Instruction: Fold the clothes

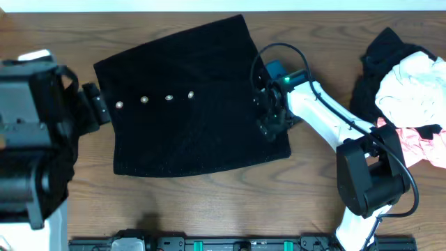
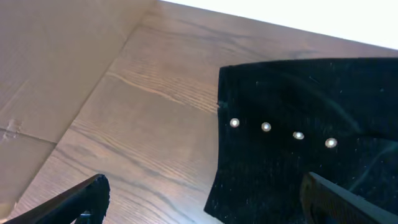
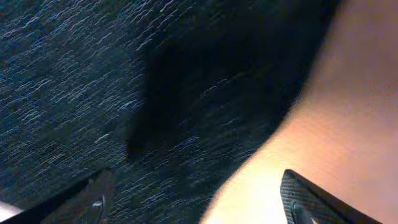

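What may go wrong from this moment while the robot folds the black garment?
1. The right gripper hangs open low over the right edge of the large black garment; a finger may catch the fabric and wrinkle the flat layer.
2. The pile of other clothes lies close to the right arm; a swing may drag it.

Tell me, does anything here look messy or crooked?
The large black garment lies flat but slanted to the table edge. At far right, another black piece, a white piece and a pink piece sit in a crumpled heap.
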